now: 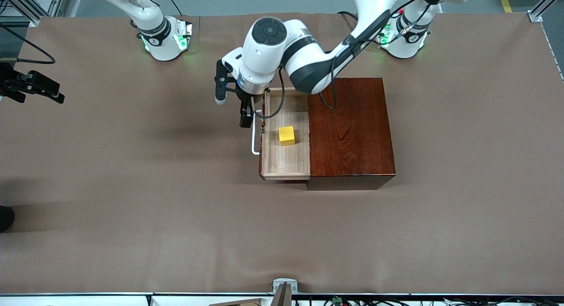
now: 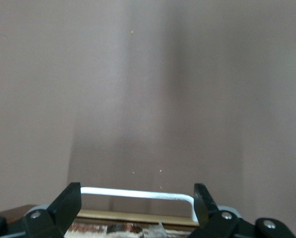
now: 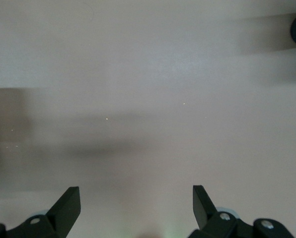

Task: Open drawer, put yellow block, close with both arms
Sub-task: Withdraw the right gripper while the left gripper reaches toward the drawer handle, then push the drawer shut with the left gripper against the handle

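Note:
The drawer (image 1: 286, 163) stands pulled out of the mahogany box (image 1: 352, 130) toward the right arm's end of the table. The yellow block (image 1: 287, 135) lies in the drawer's pale tray. The white handle (image 1: 254, 141) is on the drawer's front. My left gripper (image 1: 247, 114) is open and empty, just above the handle's end farther from the front camera. In the left wrist view my left gripper (image 2: 136, 193) has the handle (image 2: 138, 194) showing between its spread fingers, not clamped. My right gripper (image 3: 136, 194) is open and empty over bare table, at the edge of the front view.
The brown table cover (image 1: 132, 187) stretches around the box. A black device (image 1: 33, 83) sits at the edge at the right arm's end. The two arm bases (image 1: 165, 37) stand along the edge farthest from the front camera.

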